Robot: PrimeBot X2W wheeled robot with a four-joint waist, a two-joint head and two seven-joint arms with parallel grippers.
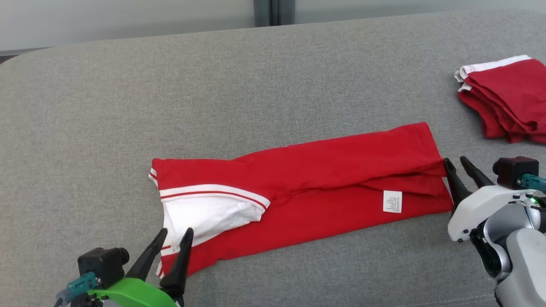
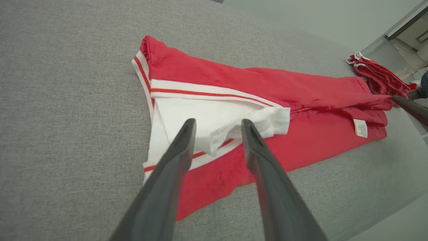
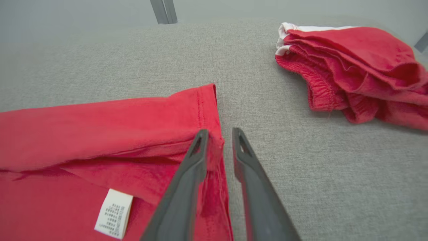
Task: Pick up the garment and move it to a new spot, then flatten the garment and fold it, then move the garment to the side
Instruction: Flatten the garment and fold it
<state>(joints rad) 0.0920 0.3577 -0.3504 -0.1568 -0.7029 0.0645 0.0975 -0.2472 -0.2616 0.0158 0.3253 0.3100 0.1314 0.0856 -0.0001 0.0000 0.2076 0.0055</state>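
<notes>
Garment (image 1: 307, 187): you have it lying as a long red strip across the middle of the head view, on the grey cloth surface (image 1: 128, 106), running from the lower left up toward the right. Its left end shows a white panel (image 1: 204, 213) edged with white and red stripes. Near its right end you can see a small white label (image 1: 392, 201) on the lower layer, just under a folded-over upper layer.

Your left gripper (image 1: 176, 232) sits at the lower left of the head view, with its fingers apart and their tips at the garment's lower left corner. In the left wrist view the two dark fingers (image 2: 182, 147) stand wide over the white panel and the striped edge, and nothing is clamped between them.

Your right gripper (image 1: 454, 160) is at the right edge of the head view, at the garment's right end. Its fingers are apart too, though less widely. In the right wrist view one fingertip (image 3: 200, 140) lies against the hem at the corner of the folded layer, and the other is over bare grey cloth just beside it. Whether that tip presses on the hem, you cannot tell.

A stack of folded red clothes (image 1: 507, 100) with white trim lies at the upper right, well apart from the garment.
</notes>
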